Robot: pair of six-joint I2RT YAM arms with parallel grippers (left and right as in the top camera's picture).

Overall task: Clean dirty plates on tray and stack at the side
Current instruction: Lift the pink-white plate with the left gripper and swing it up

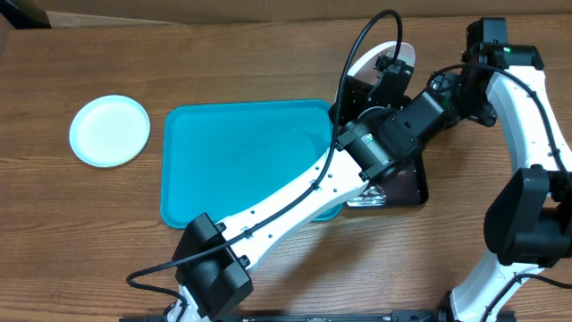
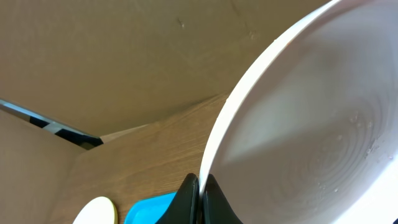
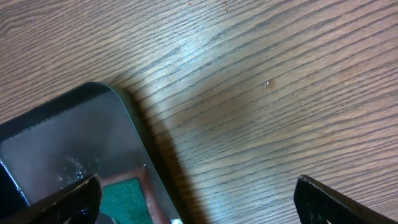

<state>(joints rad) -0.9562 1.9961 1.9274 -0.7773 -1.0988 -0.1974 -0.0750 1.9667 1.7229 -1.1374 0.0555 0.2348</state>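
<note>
My left gripper [image 2: 200, 186] is shut on the rim of the white plate [image 2: 311, 124] and holds it tilted on edge in the air. From overhead, the white plate [image 1: 396, 55] shows behind the left gripper [image 1: 386, 76], beyond the tray's far right corner. The turquoise tray [image 1: 241, 152] has nothing on it. A pale plate with a light blue rim [image 1: 110, 131] lies on the table left of the tray; it also shows in the left wrist view [image 2: 93, 213]. My right gripper [image 3: 196, 193] is open and empty over the table, beside the black tray's corner. I cannot make out a third plate.
A narrow glossy black tray [image 1: 413, 183] lies right of the turquoise tray, under the left arm. The right wrist view shows its corner [image 3: 62, 143] and a green sponge with a brown edge [image 3: 124, 196] in it. Small droplets dot the wood nearby.
</note>
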